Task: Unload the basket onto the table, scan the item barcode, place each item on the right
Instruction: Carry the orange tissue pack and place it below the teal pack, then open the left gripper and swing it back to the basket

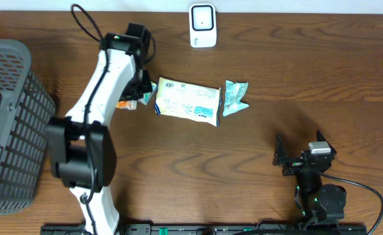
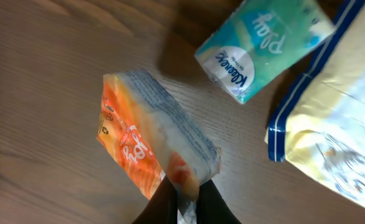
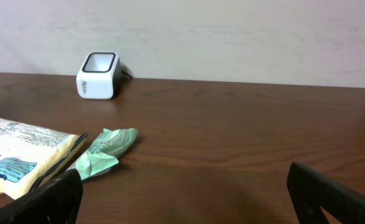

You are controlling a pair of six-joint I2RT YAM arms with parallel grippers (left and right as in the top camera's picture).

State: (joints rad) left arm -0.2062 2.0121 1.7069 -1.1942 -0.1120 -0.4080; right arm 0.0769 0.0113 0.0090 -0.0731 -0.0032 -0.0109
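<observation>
My left gripper (image 2: 187, 194) is shut on the crimped end of an orange snack packet (image 2: 138, 140), which is held tilted above the wooden table. In the overhead view the packet (image 1: 127, 104) peeks out beside the left gripper (image 1: 141, 93), just left of a large yellow-and-white package (image 1: 186, 101). No barcode shows on the packet. The white barcode scanner (image 1: 203, 25) stands at the table's far edge and shows in the right wrist view too, scanner (image 3: 97, 74). My right gripper (image 1: 281, 158) rests open and empty at the near right, right gripper (image 3: 182, 199).
A teal Kleenex tissue pack (image 2: 263, 43) lies next to the orange packet and the yellow package (image 2: 337, 137). A green packet (image 1: 233, 98) lies right of that package. A dark mesh basket (image 1: 8, 124) fills the left edge.
</observation>
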